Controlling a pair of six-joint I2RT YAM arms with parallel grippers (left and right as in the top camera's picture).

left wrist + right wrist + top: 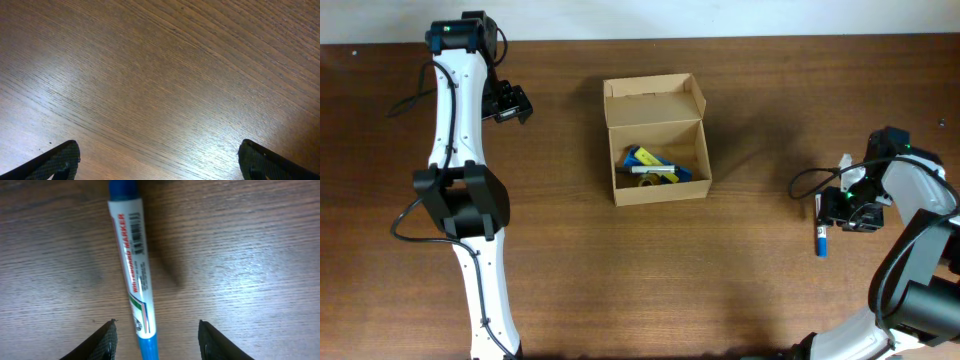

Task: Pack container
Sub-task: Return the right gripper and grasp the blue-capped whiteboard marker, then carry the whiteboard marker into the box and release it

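The tan cardboard container (657, 140) stands open in the middle of the table, flap lid folded back, with blue and yellow markers (653, 169) inside. A white whiteboard marker with blue ends (132, 265) lies on the table at the right, also in the overhead view (820, 238). My right gripper (156, 340) is open, its fingers on either side of the marker and not touching it. My left gripper (159, 160) is open and empty over bare wood at the far left (510, 103).
The wooden table (650, 280) fills the view. The right arm's black cable (810, 180) loops above the table near the marker. The left arm's base section (470, 200) lies along the left side.
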